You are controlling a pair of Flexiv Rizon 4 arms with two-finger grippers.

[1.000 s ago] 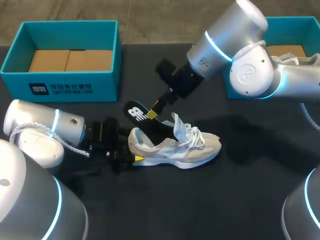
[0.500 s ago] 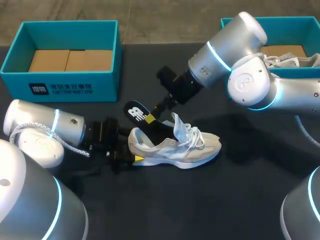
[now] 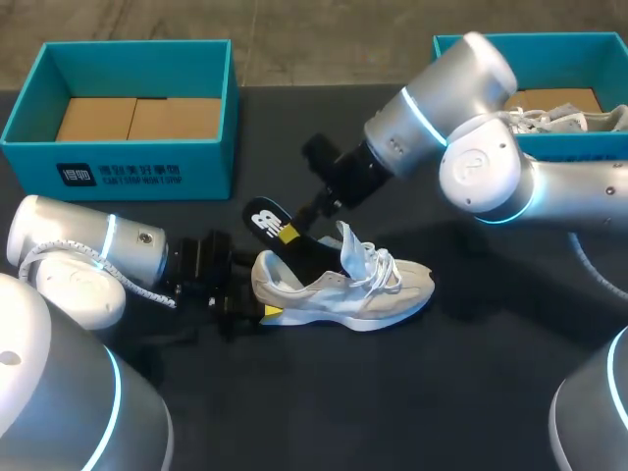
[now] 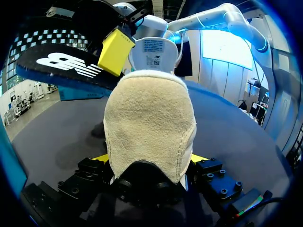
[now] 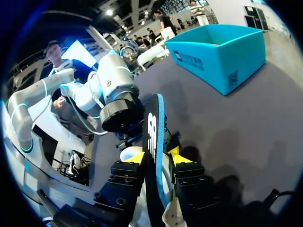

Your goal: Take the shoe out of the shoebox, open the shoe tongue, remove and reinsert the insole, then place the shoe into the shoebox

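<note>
Insole step in hand, by the look of it. The shoe (image 3: 343, 285), beige suede with white laces, lies at centre frame on the dark worktop (image 3: 471, 392), and the left claw (image 3: 263, 299) clamps its heel. The right claw (image 3: 289, 231) is closing on the thin black insole (image 3: 267, 222), which slants out of the collar towards upper left. The next move probably needs travel along the shoe's length with the heel braced. The teal shoebox (image 3: 128, 162) sits upper left.

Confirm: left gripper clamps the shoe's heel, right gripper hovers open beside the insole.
Not quite: the right gripper is closing on the insole, a yellow tip on each face, as the right wrist view shows. The left gripper does clamp the shoe at its heel.
</note>
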